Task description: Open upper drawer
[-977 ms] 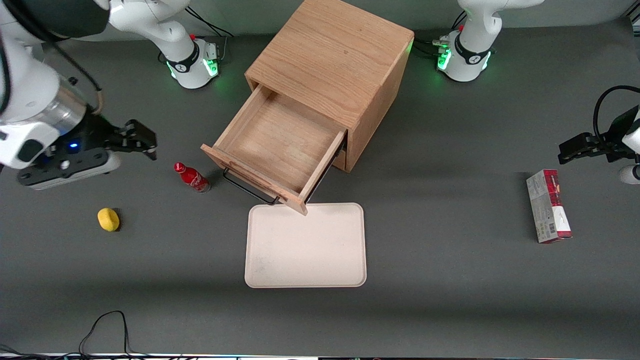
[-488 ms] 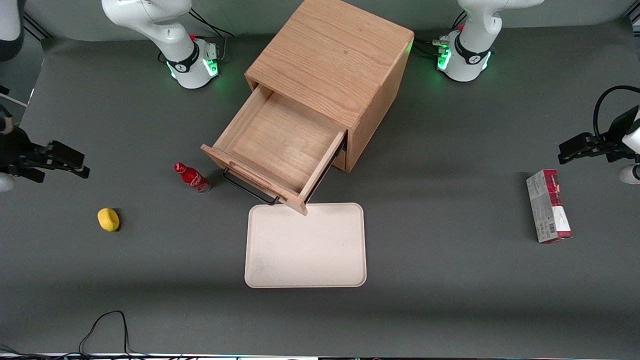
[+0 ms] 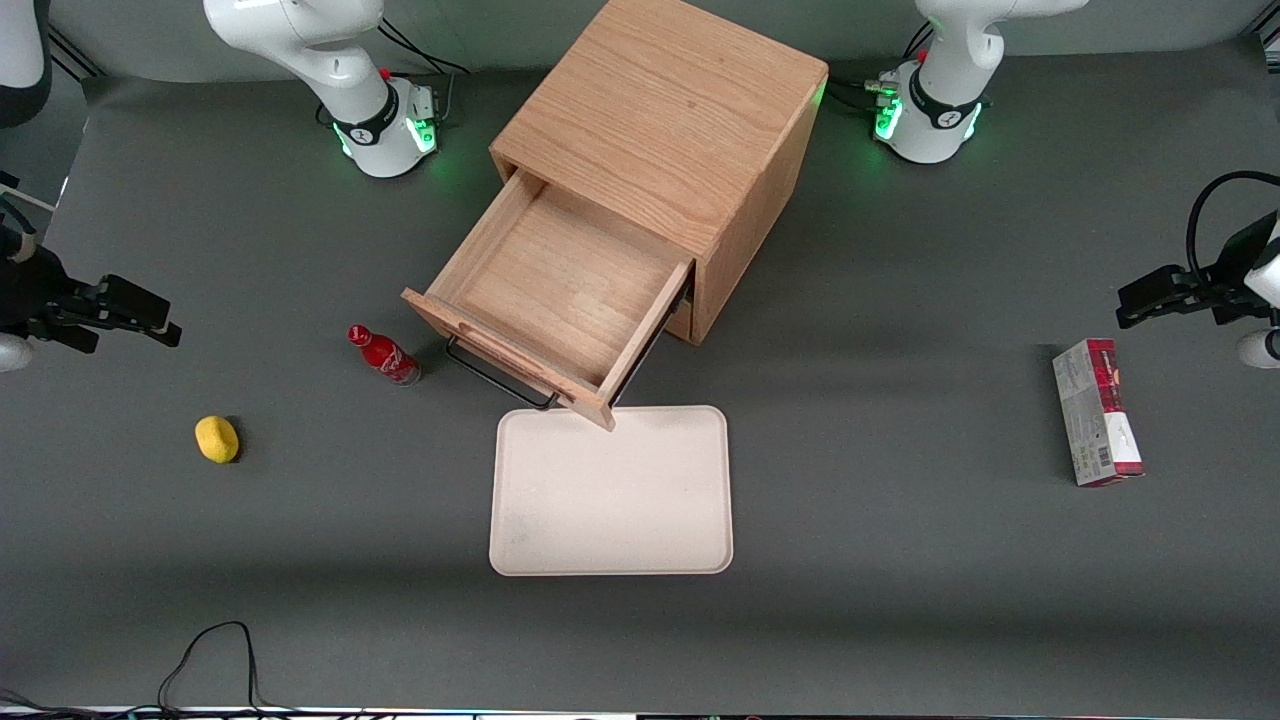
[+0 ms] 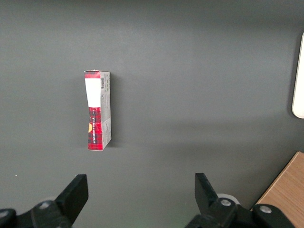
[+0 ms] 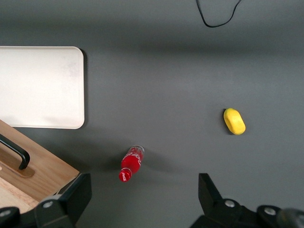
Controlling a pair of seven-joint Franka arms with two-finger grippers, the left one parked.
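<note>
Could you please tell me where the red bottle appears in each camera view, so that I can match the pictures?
Front view: red bottle stands on the table beside the upper drawer, toward the working arm's end.
Right wrist view: red bottle, ahead of the open gripper.
Left wrist view: not in it.
Shared landmark: tray.

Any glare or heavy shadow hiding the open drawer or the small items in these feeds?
Front view: even light, soft shadow bands across the grey table; the pulled-out light-wood upper drawer is clearly lit, only its black wire handle sits in shade. Right wrist view: no glare; red bottle and yellow lemon-shaped object are sharp. The hand, open, hangs at the working arm's end.
</note>
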